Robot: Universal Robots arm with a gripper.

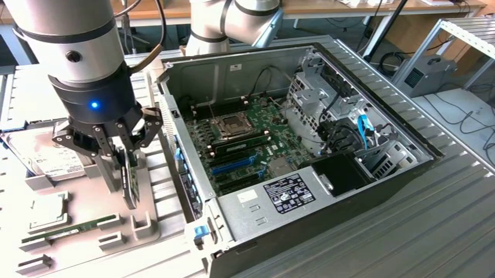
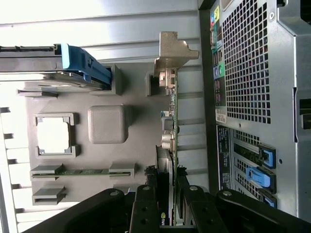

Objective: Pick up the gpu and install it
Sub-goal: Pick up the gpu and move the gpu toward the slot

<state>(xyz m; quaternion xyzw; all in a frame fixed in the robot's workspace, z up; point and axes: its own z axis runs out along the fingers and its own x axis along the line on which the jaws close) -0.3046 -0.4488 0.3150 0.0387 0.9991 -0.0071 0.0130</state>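
Claw (image 1: pixel 120 159) half-closed, pinching the gpu (image 1: pixel 130 192) by its upper edge. The card stands on edge at the tray (image 1: pixel 147 231); it is hard to tell whether it has cleared its slot. Arm (image 1: pixel 73 52) hangs vertical, at the exterior view's left of the open case (image 1: pixel 325 191). On the tray: one drive (image 1: pixel 43 159), one memory stick (image 1: pixel 69 227), one CPU (image 1: pixel 46 211).

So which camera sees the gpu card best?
The wrist view: the gpu shows edge-on along its length, metal bracket included, the gripper clamping it. The exterior view shows it partly behind the gripper.
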